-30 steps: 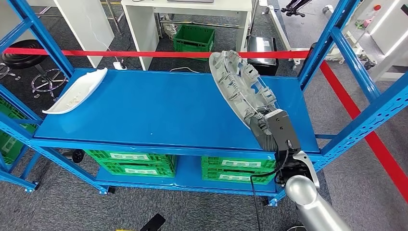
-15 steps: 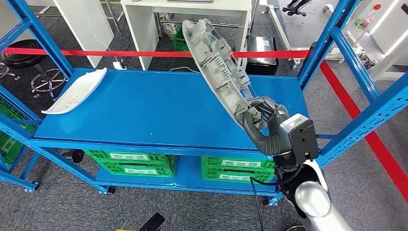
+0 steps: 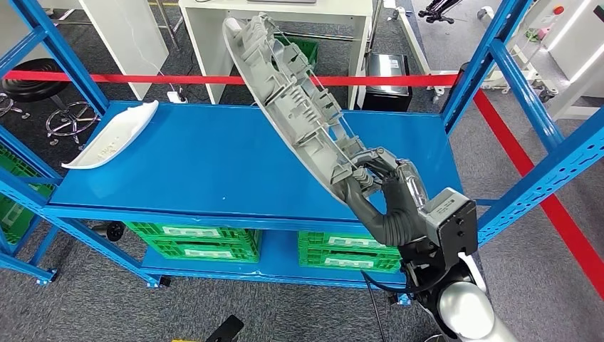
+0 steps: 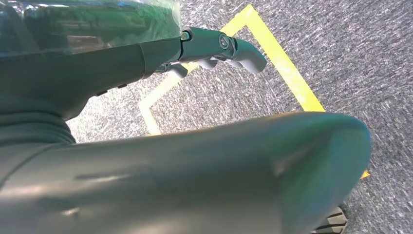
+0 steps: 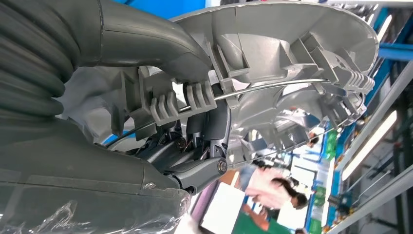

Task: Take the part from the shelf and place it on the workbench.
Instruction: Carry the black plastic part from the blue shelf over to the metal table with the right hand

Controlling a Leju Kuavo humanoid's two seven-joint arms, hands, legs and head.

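the part (image 3: 299, 107) is a long, curved grey plastic moulding, ribbed and webbed on the side facing the camera, held up in the air above the blue shelf (image 3: 214, 164) and tilted so its far end rises toward the back of the scene. it looks stiff and fairly light for its length, a thin shell with many small clips and tabs that could likely snap if knocked against a post; held at one end, it will probably lever hard on the grip and swing wide when turned, so a hold on a sturdy rib near the end seems sensible. the right hand (image 3: 388, 192) grips its lower end, fingers closed around the rim and ribs. the right wrist view shows what the head view cannot: the thick thumb (image 5: 146, 44) pressed over the shell's edge and the dark fingers (image 5: 204, 131) hooked in among the ribs beside a thin metal rod. the head view alone gives the part's whole length, and a white trim piece (image 3: 110, 135) lying at the shelf's far left corner. the left hand (image 4: 219, 46) hangs over grey carpet, fingers curled loosely, holding nothing.
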